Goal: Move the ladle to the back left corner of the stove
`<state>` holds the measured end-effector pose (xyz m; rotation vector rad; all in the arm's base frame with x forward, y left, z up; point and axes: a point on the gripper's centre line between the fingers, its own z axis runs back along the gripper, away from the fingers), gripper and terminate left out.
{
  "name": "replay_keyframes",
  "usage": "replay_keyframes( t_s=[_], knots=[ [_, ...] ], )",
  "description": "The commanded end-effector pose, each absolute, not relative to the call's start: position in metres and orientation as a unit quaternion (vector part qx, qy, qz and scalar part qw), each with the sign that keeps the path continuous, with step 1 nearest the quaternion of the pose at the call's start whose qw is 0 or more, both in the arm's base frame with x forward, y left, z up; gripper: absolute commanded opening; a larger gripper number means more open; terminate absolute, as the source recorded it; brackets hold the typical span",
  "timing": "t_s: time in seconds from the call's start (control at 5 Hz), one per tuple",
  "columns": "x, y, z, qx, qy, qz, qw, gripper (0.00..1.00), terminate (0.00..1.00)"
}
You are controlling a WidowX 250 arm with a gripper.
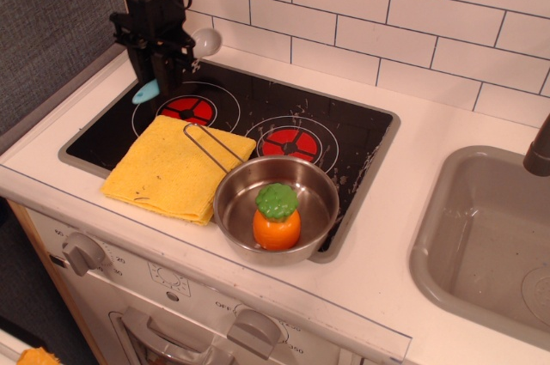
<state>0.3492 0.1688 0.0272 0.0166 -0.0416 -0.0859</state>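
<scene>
One ladle (176,63) gripped over the stove's (344,137) back left corner

Black gripper (159,69) – jaws clamped on the ladle's middle – holds it tilted, grey bowl up toward the tiled wall, blue handle end low near the worktop's left edge. Yellow cloth (176,167) and steel pan (275,202) sit along the front edge.

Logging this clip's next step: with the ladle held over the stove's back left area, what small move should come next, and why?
Probably a short descent, then release. The gripper holds the ladle by its middle, already above the back left corner of the stove. The bowl hangs clear of the glass near the tiled wall, so the ladle looks not yet set down. How high it hangs is hard to tell.
</scene>
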Motion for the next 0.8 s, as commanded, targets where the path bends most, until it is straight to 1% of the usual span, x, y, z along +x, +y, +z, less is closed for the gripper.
replay_keyframes(
  t_s=[0.0, 0.2, 0.4, 0.6],
  knots=[
    [0.354, 0.171, 0.053, 0.018, -0.053, -0.064, 0.996, 1.0, 0.0],
    [0.355, 0.165, 0.08, 0.022, -0.081, -0.073, 0.994, 1.0, 0.0],
    [0.35, 0.154, 0.102, 0.029, -0.086, -0.071, 0.993, 1.0, 0.0],
    [0.343, 0.145, 0.105, 0.016, -0.077, -0.063, 0.995, 1.0, 0.0]
  ],
)
